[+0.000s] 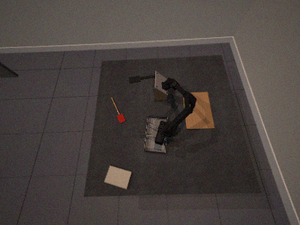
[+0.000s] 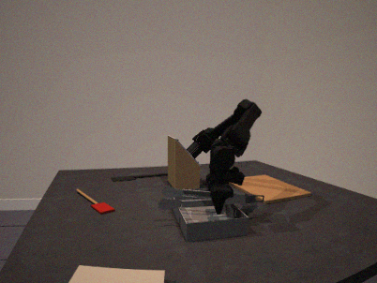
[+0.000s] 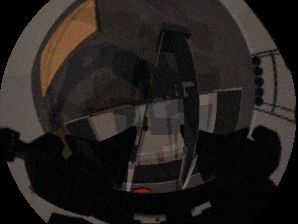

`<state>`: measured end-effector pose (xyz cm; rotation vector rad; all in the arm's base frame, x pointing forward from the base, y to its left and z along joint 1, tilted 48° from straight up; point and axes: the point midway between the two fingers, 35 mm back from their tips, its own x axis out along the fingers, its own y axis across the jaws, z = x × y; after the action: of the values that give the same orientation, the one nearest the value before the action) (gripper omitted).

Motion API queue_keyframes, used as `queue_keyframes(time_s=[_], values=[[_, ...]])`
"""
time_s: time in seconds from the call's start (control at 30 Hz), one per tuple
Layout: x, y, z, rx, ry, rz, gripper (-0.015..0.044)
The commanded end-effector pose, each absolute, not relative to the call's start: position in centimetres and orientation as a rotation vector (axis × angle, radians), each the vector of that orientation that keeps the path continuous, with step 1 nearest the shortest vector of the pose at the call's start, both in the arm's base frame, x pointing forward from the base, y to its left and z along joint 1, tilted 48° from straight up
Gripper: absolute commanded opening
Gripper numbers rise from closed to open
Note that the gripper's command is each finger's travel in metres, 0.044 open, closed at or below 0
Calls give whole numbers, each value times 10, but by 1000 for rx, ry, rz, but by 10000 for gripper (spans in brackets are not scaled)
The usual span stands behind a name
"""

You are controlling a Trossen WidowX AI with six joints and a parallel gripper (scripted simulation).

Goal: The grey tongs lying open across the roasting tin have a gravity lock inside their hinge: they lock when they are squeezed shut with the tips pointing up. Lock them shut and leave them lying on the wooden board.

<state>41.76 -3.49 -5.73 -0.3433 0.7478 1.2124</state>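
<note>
The grey roasting tin (image 1: 154, 135) sits on the dark mat and also shows in the exterior view (image 2: 213, 222). The grey tongs (image 3: 162, 116) lie across it, and their two arms form a V shape in the wrist view. My gripper (image 1: 160, 139) (image 2: 218, 208) points down into the tin. Its fingers are wide open on either side of the two tong arms. The wooden board (image 1: 200, 110) lies flat to the right of the tin, shows in the exterior view (image 2: 272, 187) and sits at the upper left in the wrist view (image 3: 67, 36).
A tan wedge-shaped panel (image 1: 160, 83) stands upright behind the tin near the arm's base (image 2: 182, 164). A dark spatula (image 1: 139, 78) lies beside it. A red spatula (image 1: 119, 112) lies to the left. A beige tile (image 1: 118, 176) lies at the front left.
</note>
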Motion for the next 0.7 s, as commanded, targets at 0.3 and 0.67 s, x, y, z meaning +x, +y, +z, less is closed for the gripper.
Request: queue_keyframes(time_s=[0.3,0.67], values=[[418,-35,-57,-347,746,1212,240],[418,-35,-57,-347,746,1212,167]])
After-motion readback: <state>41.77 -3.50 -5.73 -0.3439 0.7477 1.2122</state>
